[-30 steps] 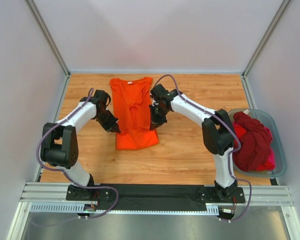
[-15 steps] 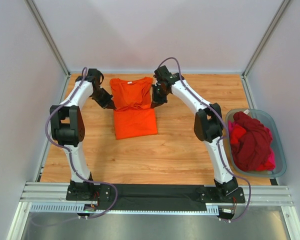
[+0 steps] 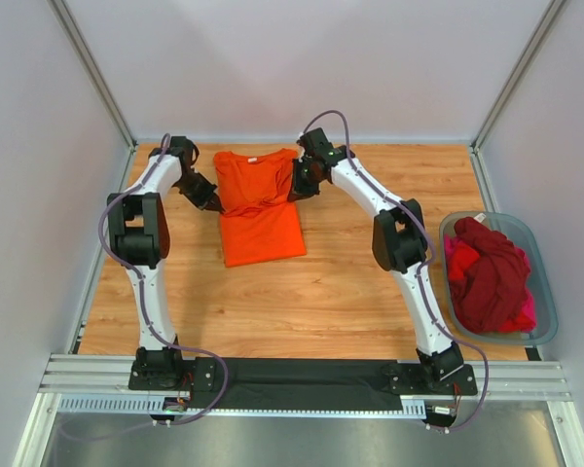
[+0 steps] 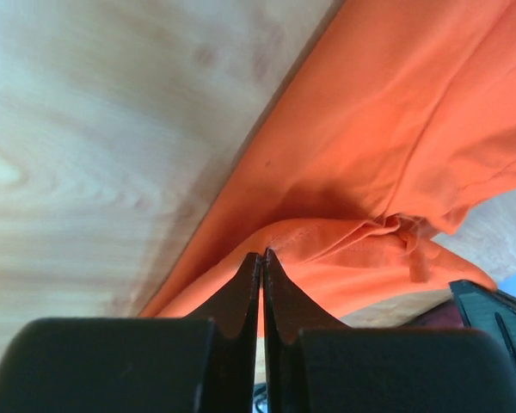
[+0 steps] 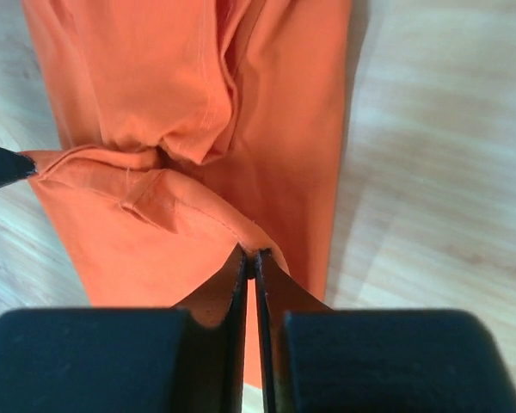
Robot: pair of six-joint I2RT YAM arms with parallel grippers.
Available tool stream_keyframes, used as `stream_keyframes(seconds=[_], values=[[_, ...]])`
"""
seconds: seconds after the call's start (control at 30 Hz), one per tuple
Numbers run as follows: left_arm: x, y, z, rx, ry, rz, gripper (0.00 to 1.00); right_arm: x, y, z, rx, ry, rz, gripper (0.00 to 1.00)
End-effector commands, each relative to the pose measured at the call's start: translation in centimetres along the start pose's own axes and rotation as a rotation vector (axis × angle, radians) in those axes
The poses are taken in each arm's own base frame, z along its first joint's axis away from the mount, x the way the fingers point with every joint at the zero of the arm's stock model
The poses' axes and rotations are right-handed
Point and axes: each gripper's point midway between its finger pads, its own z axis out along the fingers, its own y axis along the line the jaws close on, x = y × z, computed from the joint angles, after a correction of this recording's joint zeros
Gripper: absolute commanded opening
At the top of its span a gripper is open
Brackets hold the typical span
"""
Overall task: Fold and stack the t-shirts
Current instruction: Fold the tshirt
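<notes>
Left pincer (image 4: 260, 255) is clamped on a fold of the orange t-shirt (image 3: 261, 209), tips pressed together with orange cloth showing in the slit between them. Right pincer (image 5: 249, 254) is the same, tips pinched shut on the shirt's opposite side edge. From the top view I see the shirt lying at the far middle of the desk (image 3: 370, 292), round neck toward the back wall. Its sides are turned in so it reads as a narrow upright rectangle, bright plain orange, flat at the near end. Between the two pincers the cloth bunches into a creased ridge, and a stitched hem shows in both wrist views. The dark red t-shirt (image 3: 492, 272) is heaped in the grey-blue tub (image 3: 543, 292) at the desk's right edge, well apart from the orange one. The magenta-pink t-shirt (image 3: 528, 313) peeks out under it. Hard to read: from above both pincers are small dark blobs at the shirt's sides, so jaw state comes from the wrist views only. The wrist views cut off the neck and the near hem. I cannot tell how many layers each pincer holds, nor how many tees make up the heap. The desk is light wood-grain board, pale grey walls (image 3: 302, 58) on three sides, and a metal rail (image 3: 88, 375) runs along the near edge under the arm bases.
</notes>
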Motion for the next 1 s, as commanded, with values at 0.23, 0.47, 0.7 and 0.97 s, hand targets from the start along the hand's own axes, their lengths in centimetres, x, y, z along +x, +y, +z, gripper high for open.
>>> stream_keyframes(seconds=[0.23, 0.47, 0.7, 0.97], values=[[-6.0, -4.0, -5.0, 0.153, -0.206, 0.128, 0.41, -7.0, 2.2, -2.5, -0.154, -0.193, -0.012, 0.31], [-1.3, -4.4, -4.4, 0.248, -0.126, 0.284, 0.3, -3.0, 0.8, -3.7, -0.122, -0.091, -0.042, 0.33], [1.6, -2.4, -1.0, 0.136, -0.028, 0.294, 0.1, -1.1, 0.2, -2.5, -0.134, -0.046, -0.039, 0.22], [1.3, -0.6, -0.8, 0.001, -0.084, 0.292, 0.0, -0.3, 1.2, 0.1, -0.159, -0.027, -0.016, 0.11]])
